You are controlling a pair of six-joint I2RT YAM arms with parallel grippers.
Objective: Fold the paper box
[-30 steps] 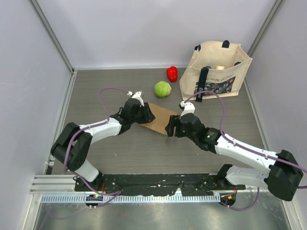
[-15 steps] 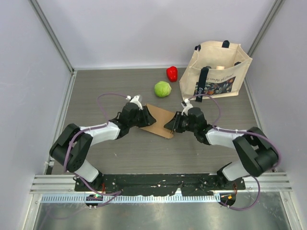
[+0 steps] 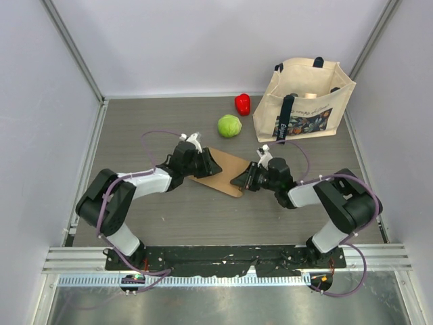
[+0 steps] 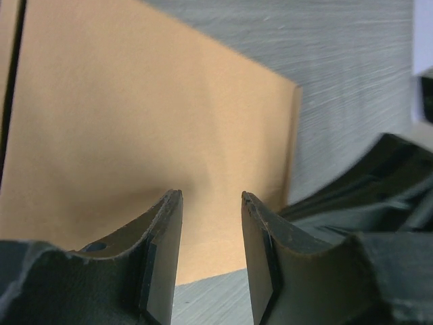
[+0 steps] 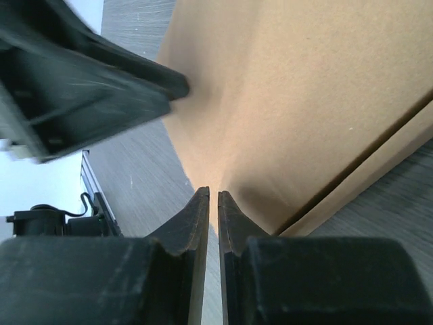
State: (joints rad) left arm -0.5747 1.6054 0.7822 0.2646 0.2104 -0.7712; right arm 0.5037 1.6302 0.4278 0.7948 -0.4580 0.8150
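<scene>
Cardboard is not yet a carton: the paper box (image 3: 223, 172) lies mostly flat in the middle of the desk (image 3: 169, 210). At the box's right edge, the right hand (image 3: 239, 181) has its fingers drawn almost together. Its wrist view shows them empty above the edge of the sheet. Over the box's left end, the left hand (image 3: 210, 166) hangs with fingers apart and nothing between them, apparently pinning the panel. Just beyond the box sits a green cabbage (image 3: 229, 126), a red pepper (image 3: 242, 103) lies farther beyond, and the tote bag (image 3: 304, 101) stands beyond and to the right.

The step in hand, I judge, is raising the first side flap. Next, the right hand must swing that edge up along its crease while the left keeps the base from sliding.

A second ago the right hand stood wide open and its arm stretched out to the right. The box and the left hand have hardly shifted.
</scene>
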